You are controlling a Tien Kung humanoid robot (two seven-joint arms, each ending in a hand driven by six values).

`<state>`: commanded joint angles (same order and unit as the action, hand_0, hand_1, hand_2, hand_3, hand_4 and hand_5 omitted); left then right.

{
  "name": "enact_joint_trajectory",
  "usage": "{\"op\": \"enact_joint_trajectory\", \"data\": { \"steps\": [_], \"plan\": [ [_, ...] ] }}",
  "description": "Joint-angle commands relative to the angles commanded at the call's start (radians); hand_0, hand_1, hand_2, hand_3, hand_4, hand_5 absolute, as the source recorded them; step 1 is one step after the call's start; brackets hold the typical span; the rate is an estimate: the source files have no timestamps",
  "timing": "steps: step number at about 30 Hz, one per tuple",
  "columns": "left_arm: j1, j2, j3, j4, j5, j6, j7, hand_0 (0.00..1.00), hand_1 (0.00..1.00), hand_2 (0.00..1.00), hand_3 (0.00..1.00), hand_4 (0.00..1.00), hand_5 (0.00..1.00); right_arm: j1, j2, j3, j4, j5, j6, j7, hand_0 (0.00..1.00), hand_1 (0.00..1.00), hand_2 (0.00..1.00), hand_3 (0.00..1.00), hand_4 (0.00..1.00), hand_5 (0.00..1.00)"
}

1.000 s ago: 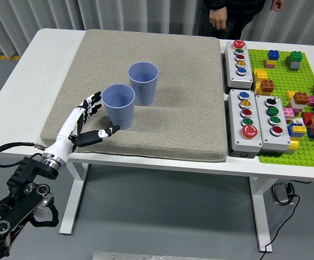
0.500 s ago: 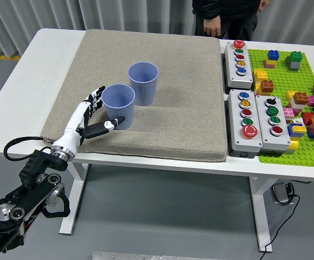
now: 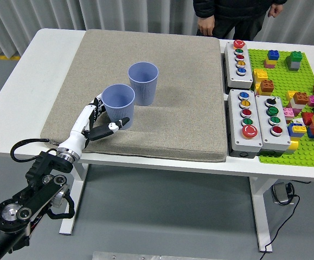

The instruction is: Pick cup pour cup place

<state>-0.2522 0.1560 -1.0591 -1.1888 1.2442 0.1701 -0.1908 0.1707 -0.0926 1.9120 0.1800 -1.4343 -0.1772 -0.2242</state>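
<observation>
Two blue ribbed cups stand upright on the grey mat. The near cup is at the mat's front left, and the far cup stands just behind it to the right. My left hand reaches in from the lower left and is open around the near cup. Its thumb lies across the cup's front near the base, and its fingers are at the cup's left side, partly hidden behind it. The cup rests on the mat. My right arm is out of view.
Three grey button boxes sit right of the mat. A green baseplate with several coloured bricks lies at the far right. A person stands at the table's far side, hands hanging down.
My left hand has moved right and forward, from beside the near cup to around it. The thumb has come up against the cup's front. Neither cup has moved.
</observation>
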Motion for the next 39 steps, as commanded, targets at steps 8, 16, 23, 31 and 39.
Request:
{"op": "enact_joint_trajectory", "data": {
  "steps": [8,16,23,31,39],
  "plan": [
    [-0.016,-0.007,0.006,0.004,0.001,-0.001,0.002,0.941,0.94,0.998,0.998,0.934,0.304,0.003,-0.001,-0.002,0.0,0.004,0.001,0.001,0.694,0.616,0.594,0.589,0.002,0.276],
    [-0.039,-0.011,0.016,0.022,-0.007,-0.001,0.002,0.943,0.941,0.998,0.998,0.936,0.306,0.005,-0.002,-0.002,0.0,0.005,0.001,0.002,0.694,0.616,0.594,0.589,0.002,0.275],
    [-0.064,-0.01,0.028,0.032,-0.014,-0.002,0.003,0.941,0.94,0.998,0.998,0.946,0.346,0.01,-0.003,-0.005,0.0,0.01,0.001,0.002,0.694,0.615,0.595,0.589,0.002,0.275],
    [-0.074,-0.016,0.027,0.038,-0.017,-0.003,0.004,0.93,0.93,0.998,0.998,0.947,0.355,0.012,-0.004,-0.004,0.0,0.009,0.002,0.002,0.693,0.615,0.594,0.589,0.002,0.275],
    [-0.074,-0.019,0.032,0.045,-0.016,-0.011,0.008,0.919,0.917,0.998,0.998,0.946,0.356,0.012,-0.005,-0.002,0.0,0.006,0.002,0.002,0.694,0.615,0.593,0.589,0.002,0.274]
  ]
}}
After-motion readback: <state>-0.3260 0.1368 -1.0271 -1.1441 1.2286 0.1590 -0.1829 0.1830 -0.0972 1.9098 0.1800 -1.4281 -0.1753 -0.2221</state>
